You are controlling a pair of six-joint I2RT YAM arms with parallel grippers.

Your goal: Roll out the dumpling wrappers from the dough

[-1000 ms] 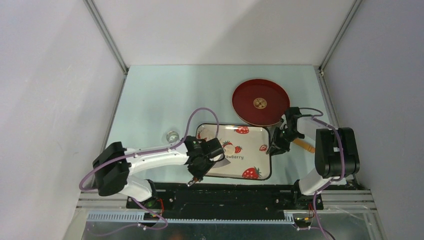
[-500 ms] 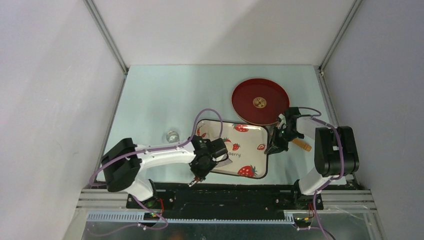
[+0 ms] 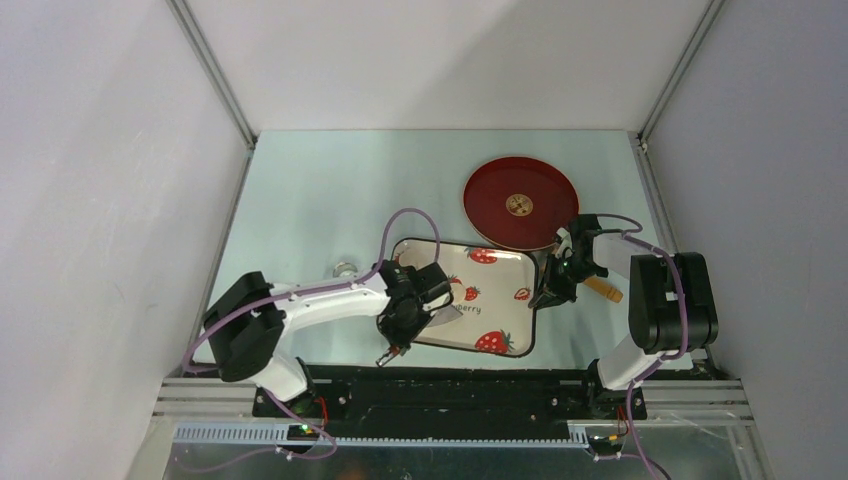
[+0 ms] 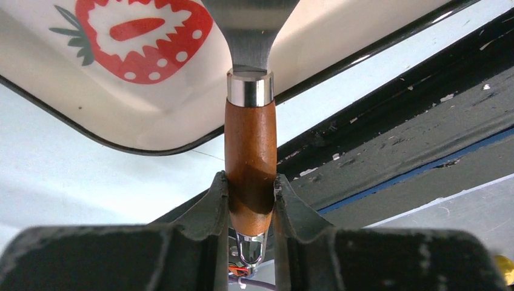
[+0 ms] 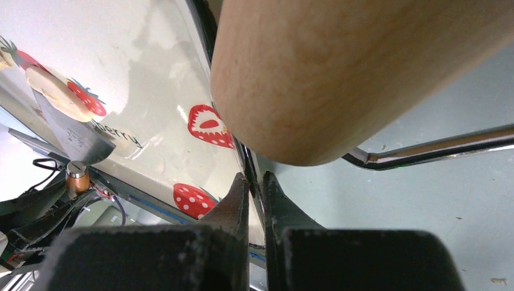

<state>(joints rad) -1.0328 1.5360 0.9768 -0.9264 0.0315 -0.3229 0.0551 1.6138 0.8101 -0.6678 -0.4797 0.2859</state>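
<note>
My left gripper (image 3: 404,322) (image 4: 250,182) is shut on the brown wooden handle of a scraper (image 4: 250,145). The scraper's metal blade (image 5: 73,136) lies over the strawberry tray (image 3: 500,285) (image 4: 182,115). A pale flattened piece of dough (image 5: 57,94) rests on the tray (image 5: 163,66) at the blade's tip. My right gripper (image 3: 548,295) (image 5: 254,179) is shut on the tray's right rim, which runs between its jaws. The wooden rolling pin (image 3: 603,288) (image 5: 339,73) lies just beyond that gripper. No dumpling wrappers show.
A red round plate (image 3: 495,190) sits behind the tray, close to my right arm. A small shiny metal cutter ring (image 3: 344,269) stands left of the tray. The black base rail (image 4: 388,139) runs along the near table edge under my left wrist.
My right gripper has closed on the tray's rim. The tray has shifted slightly left and back. My left arm has moved a little back with the scraper.
</note>
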